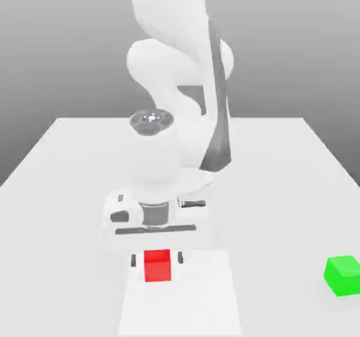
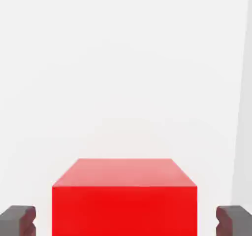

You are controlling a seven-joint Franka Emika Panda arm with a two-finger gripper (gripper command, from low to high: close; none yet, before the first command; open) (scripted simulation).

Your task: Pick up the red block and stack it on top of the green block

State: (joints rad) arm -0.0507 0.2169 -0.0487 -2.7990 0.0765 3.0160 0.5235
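The red block (image 1: 157, 265) rests on the white table (image 1: 281, 188) near its front edge. My gripper (image 1: 157, 260) is lowered straight over it, with one dark fingertip on each side of the cube. In the hand view the red block (image 2: 124, 198) sits between my fingertips (image 2: 17, 221), and a strip of white table shows between each of them and the cube's sides, so the gripper (image 2: 126, 221) is open and not touching it. The green block (image 1: 343, 276) lies on the table far off toward the exterior view's right, near the front corner.
The arm's white body (image 1: 176, 82) rises behind the gripper at the table's middle. A paler rectangular patch (image 1: 204, 300) lies on the table around and in front of the red block. Open table surface stretches between the two blocks.
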